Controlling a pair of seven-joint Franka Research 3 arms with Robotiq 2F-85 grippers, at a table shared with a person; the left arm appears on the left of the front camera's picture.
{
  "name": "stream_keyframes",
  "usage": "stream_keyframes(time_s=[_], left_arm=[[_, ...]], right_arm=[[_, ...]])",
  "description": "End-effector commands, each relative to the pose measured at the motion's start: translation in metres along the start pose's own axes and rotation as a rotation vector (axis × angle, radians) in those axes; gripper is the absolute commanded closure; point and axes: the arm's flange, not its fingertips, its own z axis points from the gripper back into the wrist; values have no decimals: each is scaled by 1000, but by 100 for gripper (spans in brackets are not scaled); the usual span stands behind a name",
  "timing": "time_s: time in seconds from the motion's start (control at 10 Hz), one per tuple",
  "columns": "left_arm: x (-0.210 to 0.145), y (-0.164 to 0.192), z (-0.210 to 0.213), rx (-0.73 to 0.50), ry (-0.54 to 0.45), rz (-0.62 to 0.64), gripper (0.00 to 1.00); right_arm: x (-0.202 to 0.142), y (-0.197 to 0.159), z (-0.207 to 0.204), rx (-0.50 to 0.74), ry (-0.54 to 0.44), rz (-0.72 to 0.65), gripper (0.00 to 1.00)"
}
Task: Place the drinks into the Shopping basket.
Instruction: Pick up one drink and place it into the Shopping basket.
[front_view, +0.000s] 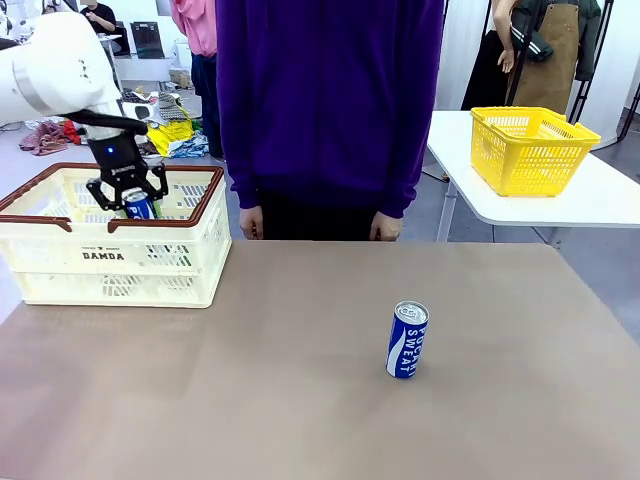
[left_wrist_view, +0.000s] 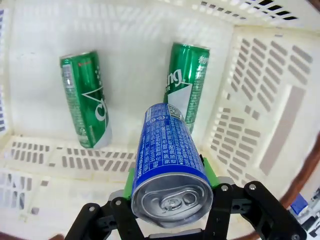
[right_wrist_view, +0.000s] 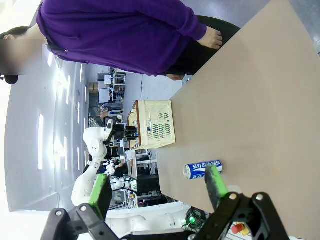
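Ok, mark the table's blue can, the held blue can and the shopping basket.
Standing blue can (front_view: 407, 341): front view, label.
Held blue can (left_wrist_view: 167, 147): left wrist view, printed side.
Shopping basket (front_view: 50, 256): front view, near wall.

Basket (front_view: 60, 262) left — 1 can (front_view: 407, 340) right

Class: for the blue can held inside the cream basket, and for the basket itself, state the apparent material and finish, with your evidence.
Held blue can: likely metal. It has a glossy printed wall and a bare silver end with a pull tab.
Shopping basket: seems to be moulded plastic. The walls are matte cream and slotted, with a dark brown rim.
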Motion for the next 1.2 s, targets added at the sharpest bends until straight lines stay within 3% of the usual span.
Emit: stream_keyframes(time_s=[0.0, 0.7, 0.8, 0.9, 1.0, 1.1], left_arm=[[-9, 2, -16, 3, -55, 31, 100], [-4, -2, -35, 96, -84, 51, 100], [-4, -2, -35, 100, -80, 52, 73], [-3, -3, -35, 115, -82, 57, 23], [-3, -5, -34, 116, -86, 52, 0], [-4, -8, -32, 116, -95, 45, 0]], right_arm=[[1, 1, 0, 19, -2, 23, 0], [1, 1, 0, 19, -2, 23, 0], [1, 1, 0, 19, -2, 23, 0], [1, 1, 0, 19, -2, 23, 0], [1, 1, 0, 19, -2, 23, 0], [1, 1, 0, 19, -2, 23, 0]])
